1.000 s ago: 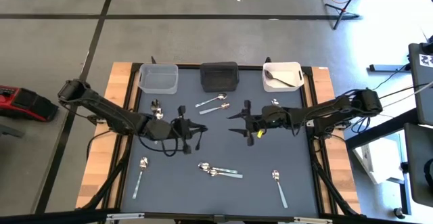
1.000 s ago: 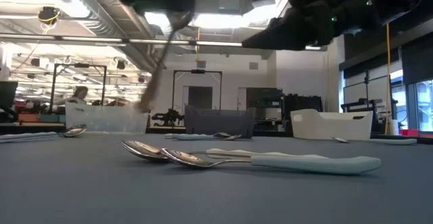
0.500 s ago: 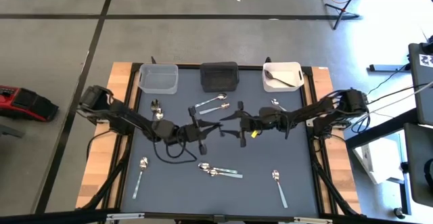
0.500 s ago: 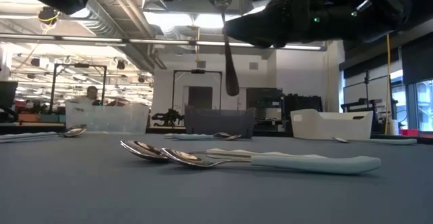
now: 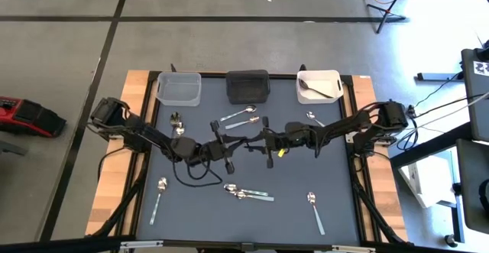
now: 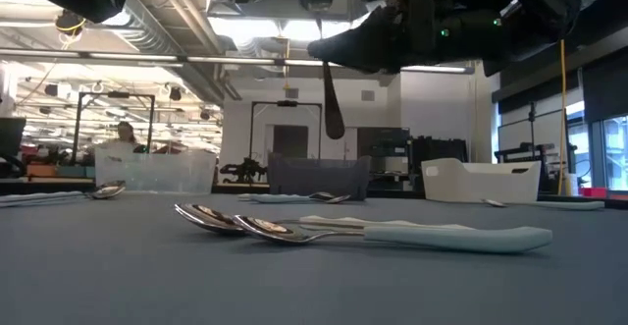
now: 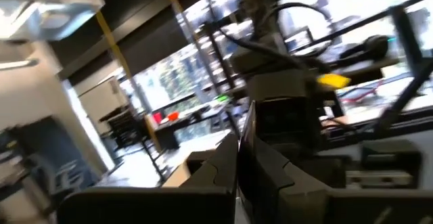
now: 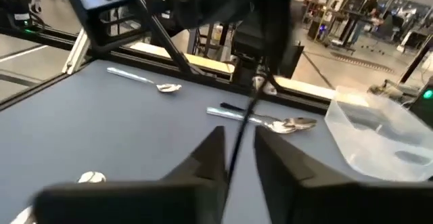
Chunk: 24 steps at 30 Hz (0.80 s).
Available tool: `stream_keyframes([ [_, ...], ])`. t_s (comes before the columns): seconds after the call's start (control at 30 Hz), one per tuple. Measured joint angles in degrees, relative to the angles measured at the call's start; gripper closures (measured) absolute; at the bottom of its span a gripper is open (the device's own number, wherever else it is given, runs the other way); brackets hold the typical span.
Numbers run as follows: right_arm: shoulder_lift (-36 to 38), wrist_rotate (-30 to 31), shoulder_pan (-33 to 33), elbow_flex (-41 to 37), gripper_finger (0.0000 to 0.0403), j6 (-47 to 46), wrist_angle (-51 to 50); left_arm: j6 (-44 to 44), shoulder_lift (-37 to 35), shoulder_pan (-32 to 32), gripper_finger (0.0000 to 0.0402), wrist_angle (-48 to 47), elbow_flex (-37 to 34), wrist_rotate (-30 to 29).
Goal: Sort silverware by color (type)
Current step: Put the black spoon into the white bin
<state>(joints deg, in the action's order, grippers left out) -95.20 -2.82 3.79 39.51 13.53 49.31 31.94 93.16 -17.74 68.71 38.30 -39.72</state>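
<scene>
Grey-blue desk (image 5: 199,207): loose spoons scattered; handover under way above centre.
White bin (image 5: 247,85): at top right, my guess for the destination.
Left gripper (image 5: 238,142): clamped on the dark spoon.
Right gripper (image 8: 238,149): around its handle; grip, I cannot tell.
Dark spoon (image 6: 332,104): hanging mid-air.
Next: confirm right's hold, then left lets go.
</scene>
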Motion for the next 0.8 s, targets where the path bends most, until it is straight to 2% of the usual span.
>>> stream_keyframes([
  [0.1,0.1,0.9,-0.1,0.0,0.0394,0.4,-1.5,-0.1,0.0,0.0,0.039,-0.4,0.0,-1.4],
  [0.23,0.3,4.0,0.0,0.0,0.0388,0.9,-1.9,-0.7,0.0,0.1,0.0386,-1.0,0.0,-2.1],
  [0.43,4.3,10.9,-0.2,0.0,0.0397,3.8,-8.8,-1.8,-1.2,-1.6,0.0326,-2.3,0.0,-9.8],
  [0.53,10.4,17.0,-0.6,-0.1,0.0401,7.9,-17.0,-1.8,-3.2,-3.7,0.0289,-4.9,0.0,-14.3],
  [0.67,22.5,26.1,-3.8,-0.1,0.0401,14.3,-32.3,-2.7,-6.2,-5.5,0.0254,-9.8,0.1,-20.7],
  [0.8,33.7,29.8,-10.2,-0.1,0.0401,17.3,-46.9,-6.8,-6.9,-5.4,0.0244,-14.9,0.1,-20.6],
])
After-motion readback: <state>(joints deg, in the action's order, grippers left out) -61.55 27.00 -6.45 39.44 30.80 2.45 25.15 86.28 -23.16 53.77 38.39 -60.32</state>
